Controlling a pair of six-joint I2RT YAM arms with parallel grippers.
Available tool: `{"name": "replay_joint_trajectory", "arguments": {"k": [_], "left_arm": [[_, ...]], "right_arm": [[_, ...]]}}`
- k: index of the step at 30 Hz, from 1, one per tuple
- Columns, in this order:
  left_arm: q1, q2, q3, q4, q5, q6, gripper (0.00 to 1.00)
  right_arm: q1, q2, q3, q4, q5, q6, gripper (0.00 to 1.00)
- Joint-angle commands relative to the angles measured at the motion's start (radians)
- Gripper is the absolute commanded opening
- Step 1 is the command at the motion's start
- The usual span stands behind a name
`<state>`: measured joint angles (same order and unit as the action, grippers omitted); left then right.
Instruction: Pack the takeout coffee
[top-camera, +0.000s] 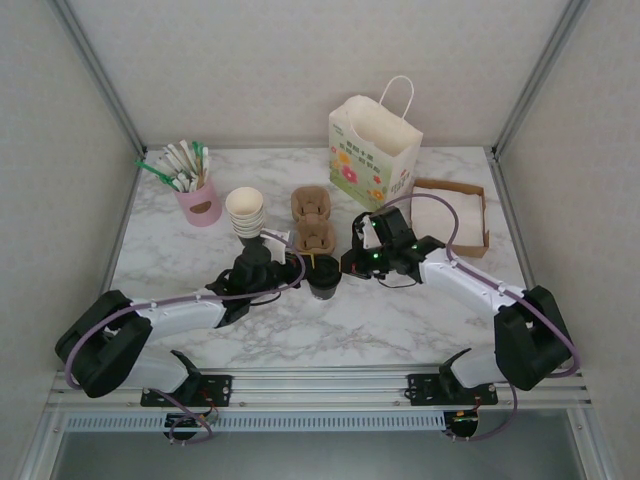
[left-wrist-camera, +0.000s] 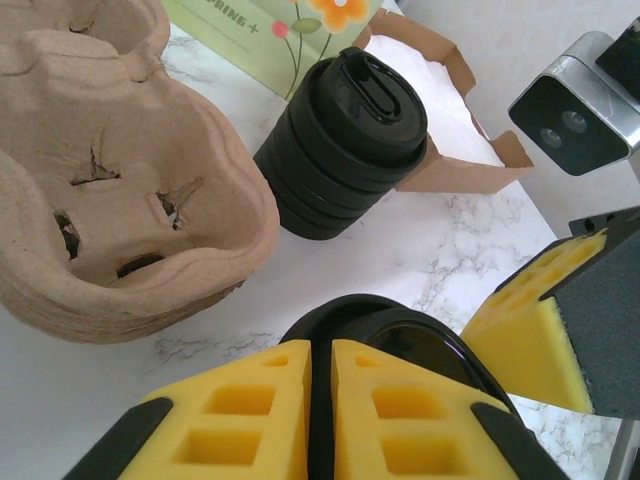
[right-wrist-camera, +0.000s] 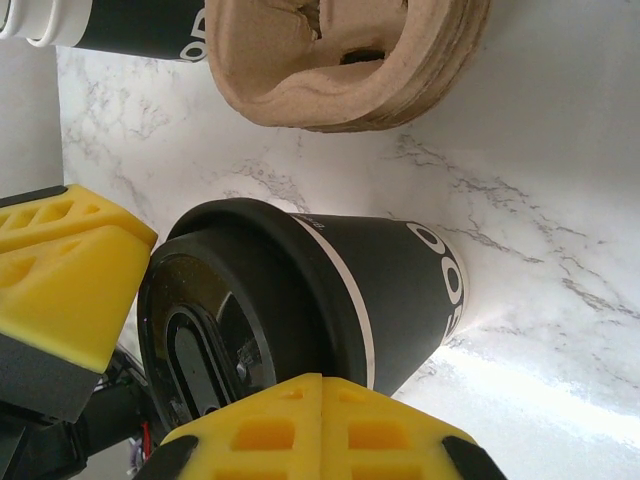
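The left arm (top-camera: 180, 315) and the right arm (top-camera: 468, 282) both have white shells on their long links, bulky black housings at the joints and a black base bracket (top-camera: 185, 392). A lilac cable (top-camera: 150, 303) loops along each. Small green lights (top-camera: 375, 256) glow at the right wrist. The left gripper (left-wrist-camera: 320, 360) and right gripper (right-wrist-camera: 322, 385) carry yellow foam pads (left-wrist-camera: 250, 420) moulded with square pockets and edged in black.

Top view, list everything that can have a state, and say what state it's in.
takeout coffee, upright, lid on
paper bag, standing, mouth open
cup carrier, slots empty
paper cups, stacked, lidless
left gripper, shut
right gripper, shut
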<state>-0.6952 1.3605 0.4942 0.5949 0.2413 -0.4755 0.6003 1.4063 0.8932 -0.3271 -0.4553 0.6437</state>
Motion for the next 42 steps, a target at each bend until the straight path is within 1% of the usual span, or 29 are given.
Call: {"name": "replay_joint_trajectory", "arguments": {"k": [1,8,12,17,23,25,28,31,37,42], "left_arm": [[-0.015,-0.013,-0.033,-0.049,0.004,-0.016,0.14],[-0.019,-0.057,-0.058,-0.05,0.004,-0.046,0.15],[-0.027,-0.084,-0.067,-0.056,0.001,-0.063,0.19],[-0.032,-0.124,-0.078,-0.072,-0.019,-0.074,0.26],[-0.035,-0.153,-0.075,-0.088,-0.011,-0.092,0.3],[-0.035,-0.17,-0.072,-0.106,-0.025,-0.089,0.32],[-0.035,-0.197,-0.065,-0.141,-0.057,-0.08,0.33],[-0.035,-0.205,-0.05,-0.164,-0.068,-0.072,0.34],[-0.03,-0.172,0.006,-0.221,-0.071,-0.047,0.36],[-0.02,-0.097,0.063,-0.245,-0.01,-0.034,0.34]], "right_arm": [[0.022,0.059,-0.018,-0.13,0.095,-0.023,0.0],[0.031,0.051,0.084,-0.154,0.094,-0.054,0.0],[0.03,0.088,0.16,-0.164,0.074,-0.076,0.0],[0.032,0.138,0.226,-0.179,0.077,-0.099,0.0],[0.024,0.163,0.287,-0.225,0.106,-0.122,0.0],[0.02,0.146,0.287,-0.242,0.127,-0.123,0.0],[0.012,0.109,0.277,-0.27,0.163,-0.121,0.06],[0.009,0.069,0.25,-0.275,0.169,-0.109,0.06],[0.009,0.007,0.139,-0.172,0.046,-0.038,0.02],[0.013,-0.017,0.072,-0.123,0.002,-0.006,0.0]]}}
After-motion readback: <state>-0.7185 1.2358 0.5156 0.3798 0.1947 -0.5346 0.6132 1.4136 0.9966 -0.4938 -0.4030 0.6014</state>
